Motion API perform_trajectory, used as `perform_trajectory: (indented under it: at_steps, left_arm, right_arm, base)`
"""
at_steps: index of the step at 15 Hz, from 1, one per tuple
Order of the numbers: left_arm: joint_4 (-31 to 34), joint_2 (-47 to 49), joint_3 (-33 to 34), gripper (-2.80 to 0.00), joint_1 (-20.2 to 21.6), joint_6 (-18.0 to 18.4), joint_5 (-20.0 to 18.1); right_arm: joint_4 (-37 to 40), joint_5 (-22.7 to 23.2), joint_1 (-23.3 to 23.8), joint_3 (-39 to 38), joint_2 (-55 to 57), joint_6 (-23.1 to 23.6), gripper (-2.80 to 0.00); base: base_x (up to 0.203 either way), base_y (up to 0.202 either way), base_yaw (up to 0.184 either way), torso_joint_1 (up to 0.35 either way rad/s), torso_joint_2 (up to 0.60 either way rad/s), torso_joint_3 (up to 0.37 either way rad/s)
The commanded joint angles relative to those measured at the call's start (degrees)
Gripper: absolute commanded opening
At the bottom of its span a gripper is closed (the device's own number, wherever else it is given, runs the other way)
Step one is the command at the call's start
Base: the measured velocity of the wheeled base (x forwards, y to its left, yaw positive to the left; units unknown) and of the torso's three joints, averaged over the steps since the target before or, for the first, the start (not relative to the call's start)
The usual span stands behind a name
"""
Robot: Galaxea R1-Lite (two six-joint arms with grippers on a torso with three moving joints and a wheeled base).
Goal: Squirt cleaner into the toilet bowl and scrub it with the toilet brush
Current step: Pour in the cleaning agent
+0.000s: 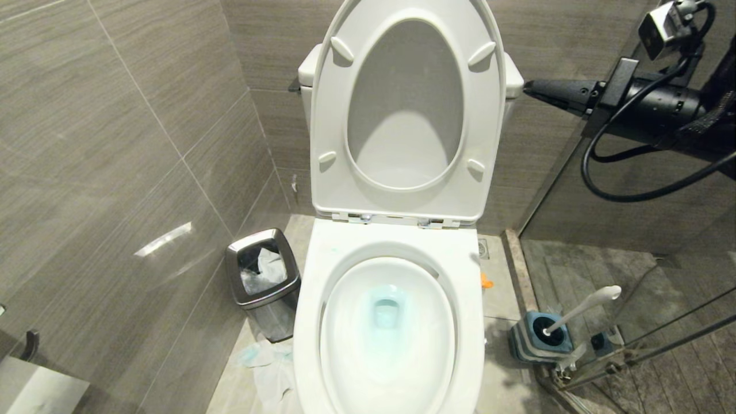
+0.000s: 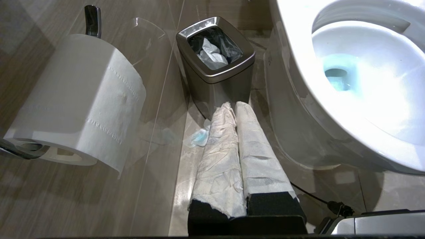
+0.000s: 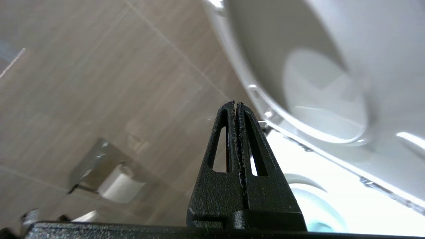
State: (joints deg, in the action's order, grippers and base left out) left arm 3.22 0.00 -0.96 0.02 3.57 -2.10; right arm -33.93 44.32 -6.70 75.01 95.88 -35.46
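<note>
The white toilet bowl (image 1: 322,299) stands open in the middle of the head view, seat and lid (image 1: 328,115) raised, with blue-tinted water (image 1: 386,310) at its drain. The toilet brush (image 1: 583,307) leans in its grey-and-blue holder (image 1: 537,339) on the floor to the bowl's right. My right gripper (image 1: 528,87) is high at the right, level with the raised lid, shut and empty; its black fingers (image 3: 245,159) are pressed together. My left gripper (image 2: 231,107) hangs low left of the bowl (image 2: 298,66), its paper-wrapped fingers (image 2: 215,149) shut on nothing. No cleaner bottle is in view.
A steel waste bin (image 1: 232,275) with crumpled paper stands left of the toilet, and tissue (image 1: 270,368) lies on the floor beside it. A toilet roll (image 2: 83,96) hangs on the left wall. Glass shower panels (image 1: 661,345) close off the right side behind the brush.
</note>
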Motion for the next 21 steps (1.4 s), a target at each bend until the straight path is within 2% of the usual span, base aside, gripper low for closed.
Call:
perform_trajectory:
  at_steps: [1, 3, 6, 8, 10, 11, 13, 15, 16, 19, 21]
  left_arm:
    - [0.0, 0.0, 0.0, -2.8, 0.1, 0.0, 0.0]
    - [0.0, 0.0, 0.0, -2.8, 0.1, 0.0, 0.0]
    - [0.0, 0.0, 0.0, -2.8, 0.1, 0.0, 0.0]
    - [0.0, 0.0, 0.0, -2.8, 0.1, 0.0, 0.0]
    - [0.0, 0.0, 0.0, -2.8, 0.1, 0.0, 0.0]
    - [0.0, 0.0, 0.0, -2.8, 0.1, 0.0, 0.0]
    - [0.0, 0.0, 0.0, -2.8, 0.1, 0.0, 0.0]
    - [0.0, 0.0, 0.0, -2.8, 0.1, 0.0, 0.0]
    - [0.0, 0.0, 0.0, -2.8, 0.1, 0.0, 0.0]
    - [0.0, 0.0, 0.0, -2.8, 0.0, 0.0, 0.0]
    - [0.0, 0.0, 0.0, -2.8, 0.0, 0.0, 0.0]
  right_arm:
    - [2.8, -0.2, -1.3, -4.9, -13.0, -0.1, -2.8]
    - [9.5, -2.4, -1.0, -6.7, -20.7, 0.0, -2.8]
    - [20.8, -9.7, 0.1, -7.1, -30.4, 0.3, -2.8]
    - [29.8, -16.3, 3.3, -6.6, -34.2, 0.5, -2.8]
    - [35.2, -20.8, 6.2, -6.5, -35.5, 1.7, -2.8]
    - [37.8, -22.5, 7.4, -6.6, -35.5, 3.8, -2.8]
    - [44.7, -28.1, 9.3, -6.7, -35.5, 11.6, -2.8]
    - [50.8, -36.9, 9.8, -7.9, -35.6, 19.2, -2.8]
    - [52.4, -39.6, 9.8, -10.0, -36.0, 21.5, -2.8]
    - [52.5, -41.3, 9.8, -17.7, -37.9, 23.2, -2.8]
    - [52.0, -44.2, 9.8, -22.9, -39.5, 23.4, -2.8]
  base:
    - [0.0, 0.0, 0.0, 0.0, 0.0, 0.0]
    - [0.0, 0.0, 0.0, 0.0, 0.0, 0.0]
    - [0.0, 0.0, 0.0, 0.0, 0.0, 0.0]
    - [0.0, 0.0, 0.0, 0.0, 0.0, 0.0]
    - [0.0, 0.0, 0.0, 0.0, 0.0, 0.0]
    - [0.0, 0.0, 0.0, 0.0, 0.0, 0.0]
    - [0.0, 0.0, 0.0, 0.0, 0.0, 0.0]
    - [0.0, 0.0, 0.0, 0.0, 0.0, 0.0]
    - [0.0, 0.0, 0.0, 0.0, 0.0, 0.0]
    - [0.0, 0.0, 0.0, 0.0, 0.0, 0.0]
    - [0.0, 0.0, 0.0, 0.0, 0.0, 0.0]
